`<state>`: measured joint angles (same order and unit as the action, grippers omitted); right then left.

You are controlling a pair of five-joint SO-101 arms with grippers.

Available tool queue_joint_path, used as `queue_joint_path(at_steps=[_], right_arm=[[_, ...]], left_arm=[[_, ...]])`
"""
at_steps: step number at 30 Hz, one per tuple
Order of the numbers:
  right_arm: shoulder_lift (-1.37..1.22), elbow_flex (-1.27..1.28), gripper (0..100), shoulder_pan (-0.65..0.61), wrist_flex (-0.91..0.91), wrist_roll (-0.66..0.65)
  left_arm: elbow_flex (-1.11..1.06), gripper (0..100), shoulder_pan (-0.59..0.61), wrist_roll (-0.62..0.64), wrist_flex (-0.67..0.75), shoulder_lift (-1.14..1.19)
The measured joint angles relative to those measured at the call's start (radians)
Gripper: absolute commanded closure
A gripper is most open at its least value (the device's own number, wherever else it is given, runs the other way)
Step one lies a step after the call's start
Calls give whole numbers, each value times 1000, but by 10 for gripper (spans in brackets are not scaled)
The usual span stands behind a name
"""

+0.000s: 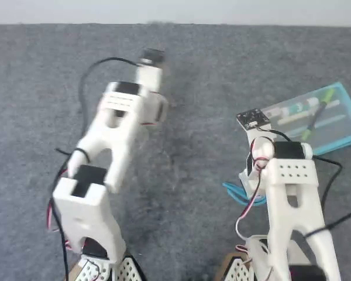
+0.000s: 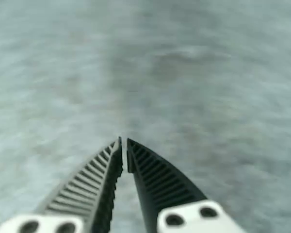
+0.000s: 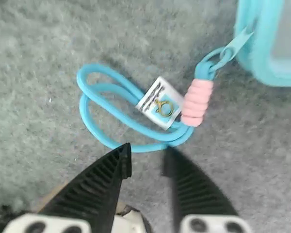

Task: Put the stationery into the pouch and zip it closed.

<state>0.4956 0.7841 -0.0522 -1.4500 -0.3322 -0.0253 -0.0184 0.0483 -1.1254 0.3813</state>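
The pouch [image 1: 316, 117] is clear plastic with a teal edge and lies at the table's right side. Inside it are pens, one of them green [image 1: 317, 112], and white stationery. Its teal corner [image 3: 264, 46] shows in the right wrist view with the zipper pull [image 3: 233, 46]. From the pull hang a pink bead [image 3: 197, 102], a white tag [image 3: 160, 103] and a looped blue cord [image 3: 104, 104]. My right gripper [image 3: 146, 151] stands open just above the cord's loop, holding nothing. My left gripper [image 2: 123, 141] is shut on nothing over bare grey carpet, far left of the pouch.
The grey carpet [image 1: 199, 152] covers the whole table. The left arm [image 1: 114, 129] stretches toward the back middle. The right arm [image 1: 286, 175] stands upright beside the pouch, with the blue cord [image 1: 237, 193] showing by its gripper.
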Motion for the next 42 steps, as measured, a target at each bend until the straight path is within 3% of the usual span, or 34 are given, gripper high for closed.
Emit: queue_joint_path(at_steps=[6, 19, 21, 25, 35, 42], right_arm=[[-183, 0, 760, -5, 68, 28], [-427, -49, 764, 44, 272, 315], [-451, -66, 808, 44, 272, 321], [-468, -89, 998, 51, 272, 322], [-462, -204, 992, 64, 192, 244], [-184, -342, 992, 63, 25, 166]], left_arm=[[0, 987, 86, 6, 72, 57], [0, 987, 94, 3, 89, 66], [0, 987, 92, 3, 89, 66], [0, 987, 92, 3, 89, 66], [-6, 987, 92, 5, 107, 66], [-37, 987, 92, 5, 157, 66]])
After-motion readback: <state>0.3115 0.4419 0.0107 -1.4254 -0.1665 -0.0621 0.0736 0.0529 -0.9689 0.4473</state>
